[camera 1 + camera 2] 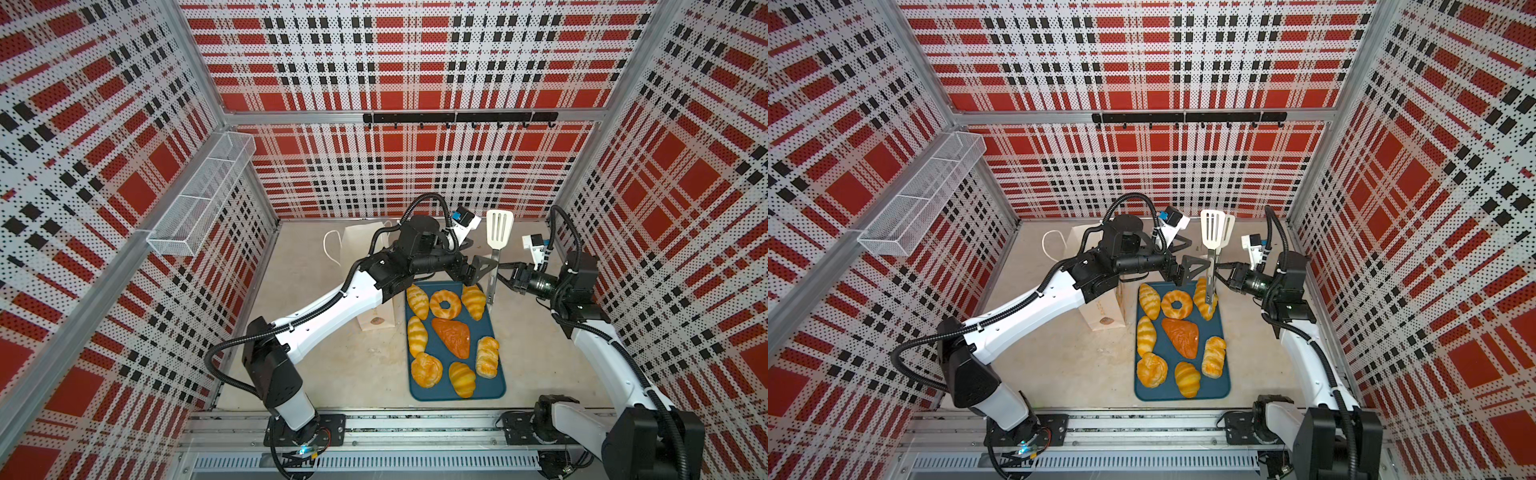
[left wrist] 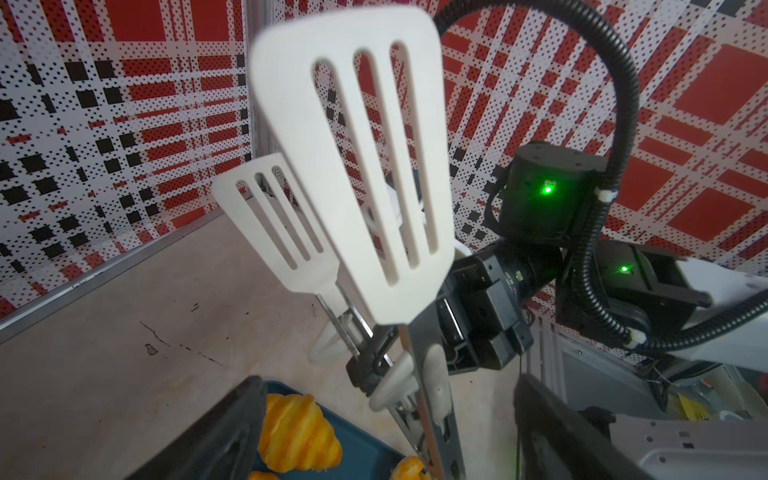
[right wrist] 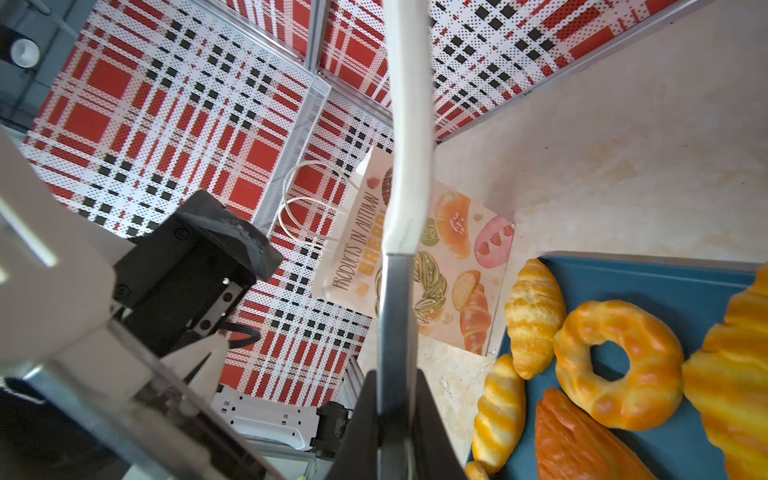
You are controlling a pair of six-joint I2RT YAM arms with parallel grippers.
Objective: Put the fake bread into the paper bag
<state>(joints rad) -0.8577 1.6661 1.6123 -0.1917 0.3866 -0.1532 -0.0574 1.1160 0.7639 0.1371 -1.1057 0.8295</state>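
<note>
Several pieces of fake bread lie on a teal tray (image 1: 496, 388): croissants (image 1: 417, 301), a ring doughnut (image 1: 445, 304), a brown triangular loaf (image 1: 453, 336) and a round bun (image 1: 426, 369). The paper bag (image 1: 357, 241) stands left of the tray, partly hidden behind my left arm; its printed side (image 3: 357, 257) shows in the right wrist view. My right gripper (image 1: 502, 271) is shut on the metal handle of white-headed tongs (image 1: 500, 228), held upright past the tray's far right corner. My left gripper (image 1: 478, 266) is open, its fingers (image 2: 216, 436) on either side of the tongs' handle (image 2: 434, 411).
A white wire mesh basket (image 1: 199, 195) hangs on the left wall. A black hook rail (image 1: 457, 117) runs along the back wall. The patterned walls close in on three sides, and both arm bases sit on the front rail.
</note>
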